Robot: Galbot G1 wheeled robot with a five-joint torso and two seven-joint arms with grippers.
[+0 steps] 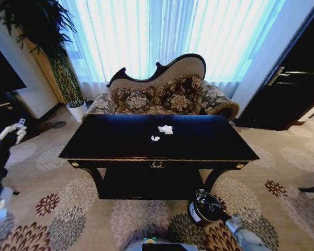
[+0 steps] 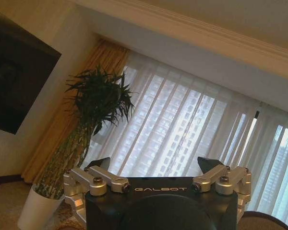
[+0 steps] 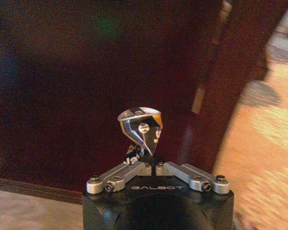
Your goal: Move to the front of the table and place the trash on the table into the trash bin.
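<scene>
Setting was a furnished living room: ornate sofa (image 1: 167,91) at 12 o'clock, floral carpet (image 1: 47,209), sheer curtains (image 1: 162,31), potted plant (image 1: 57,63) at 10 o'clock.

so the table (image 1: 199,141) sits straight ahead of me, with two bits of trash on top near the middle, the bigger paper wad (image 1: 166,129) just behind the smaller scrap (image 1: 155,138), close but apart. behind the table there's a sofa (image 1: 167,97) against the curtains (image 1: 162,31), a potted plant (image 1: 63,73) off to the back left, and a door (image 1: 298,78) at the back right. the trash bin (image 1: 205,207) is on the carpet (image 1: 68,209) in front of the table, a little right of centre, near its front right leg, with my right arm (image 1: 246,238) just before it and my left gripper (image 1: 13,130) way out left of the table.
</scene>
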